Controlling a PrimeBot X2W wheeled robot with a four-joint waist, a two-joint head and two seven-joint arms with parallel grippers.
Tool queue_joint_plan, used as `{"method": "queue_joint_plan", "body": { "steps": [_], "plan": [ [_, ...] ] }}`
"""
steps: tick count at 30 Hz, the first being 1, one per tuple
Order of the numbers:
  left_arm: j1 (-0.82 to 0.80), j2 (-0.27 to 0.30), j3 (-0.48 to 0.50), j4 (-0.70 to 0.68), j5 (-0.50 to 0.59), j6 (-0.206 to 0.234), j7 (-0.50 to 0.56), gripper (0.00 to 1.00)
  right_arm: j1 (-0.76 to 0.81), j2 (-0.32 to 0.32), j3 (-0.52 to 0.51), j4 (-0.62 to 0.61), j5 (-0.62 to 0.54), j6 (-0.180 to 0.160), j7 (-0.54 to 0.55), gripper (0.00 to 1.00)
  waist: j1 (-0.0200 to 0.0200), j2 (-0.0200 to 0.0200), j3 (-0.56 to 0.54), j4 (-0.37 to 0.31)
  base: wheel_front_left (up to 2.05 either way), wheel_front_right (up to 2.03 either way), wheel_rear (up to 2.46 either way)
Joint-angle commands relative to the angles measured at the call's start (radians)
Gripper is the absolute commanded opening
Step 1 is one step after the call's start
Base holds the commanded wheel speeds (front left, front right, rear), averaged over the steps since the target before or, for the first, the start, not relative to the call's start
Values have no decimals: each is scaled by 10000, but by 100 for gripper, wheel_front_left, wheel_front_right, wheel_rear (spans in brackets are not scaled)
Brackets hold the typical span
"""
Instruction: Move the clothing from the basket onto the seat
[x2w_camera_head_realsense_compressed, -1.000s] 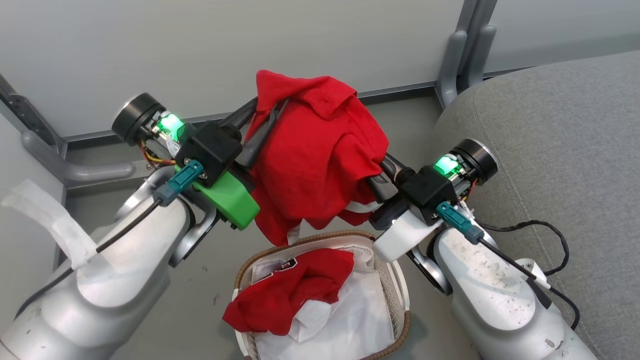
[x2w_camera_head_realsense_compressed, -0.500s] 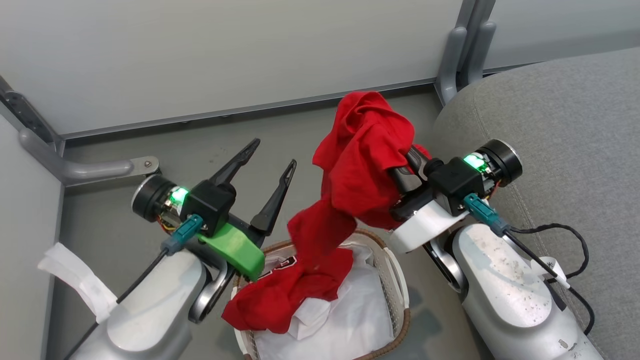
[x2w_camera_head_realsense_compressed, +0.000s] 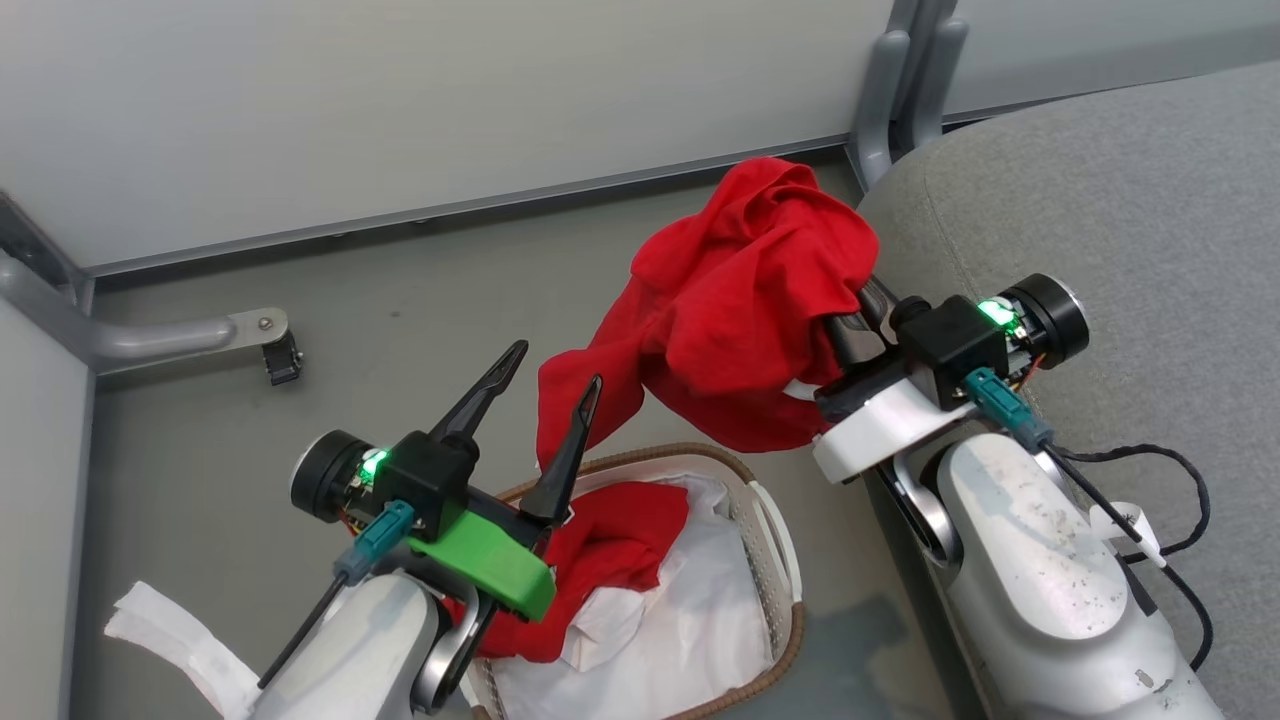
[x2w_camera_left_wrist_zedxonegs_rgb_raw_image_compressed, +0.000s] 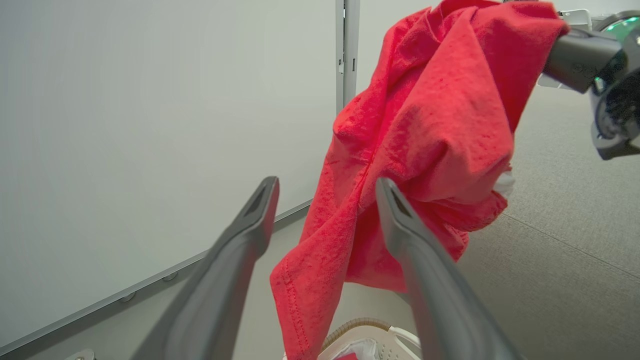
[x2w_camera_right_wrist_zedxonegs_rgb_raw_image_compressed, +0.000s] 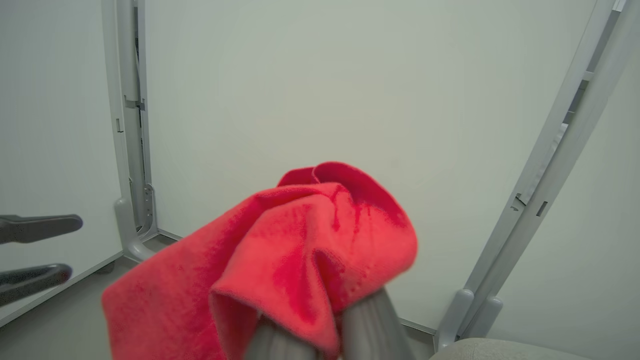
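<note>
Right claw (x2w_camera_head_realsense_compressed: 850, 325) closed on one red garment (x2w_camera_head_realsense_compressed: 750, 300), held aloft near the seat (x2w_camera_head_realsense_compressed: 1120, 200), not yet laid down. Left claw (x2w_camera_head_realsense_compressed: 557, 365) wide open, empty, above the basket (x2w_camera_head_realsense_compressed: 775, 520). Second garment (x2w_camera_head_realsense_compressed: 610, 550) lies in the basket. No clothing seen on the seat; judged under half done.

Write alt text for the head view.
The right hand holds a red garment up beside the grey seat. The left hand, open, hovers near the white basket, where a second red garment lies on a white liner.
</note>
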Motion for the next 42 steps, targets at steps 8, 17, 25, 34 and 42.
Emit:
{"method": "queue_joint_plan", "body": {
  "steps": [8,17,25,34,42],
  "plan": [
    [262,-409,542,-182,750,-339,-4,100,-136,-32,-908,33,-401,-12,-21,0,0,0,602,-1443,0,0,0],
    [-194,-554,585,-77,1207,-581,-4,100,93,-24,-1816,-157,-467,-12,-21,0,0,0,1247,-3088,0,0,0],
    [-480,-510,313,149,1399,-657,-5,100,216,-21,-2212,-224,-229,-12,-21,0,0,0,1618,-3839,0,0,0],
    [-708,-567,140,138,1460,-685,-5,100,-50,-24,-2626,-110,-330,-12,-21,0,0,0,1899,-3458,0,0,0],
    [-1037,-632,101,30,1537,-690,-5,100,-1779,-38,-3380,175,-867,-12,-21,0,0,0,2563,-2631,0,0,0]
  ]
}}
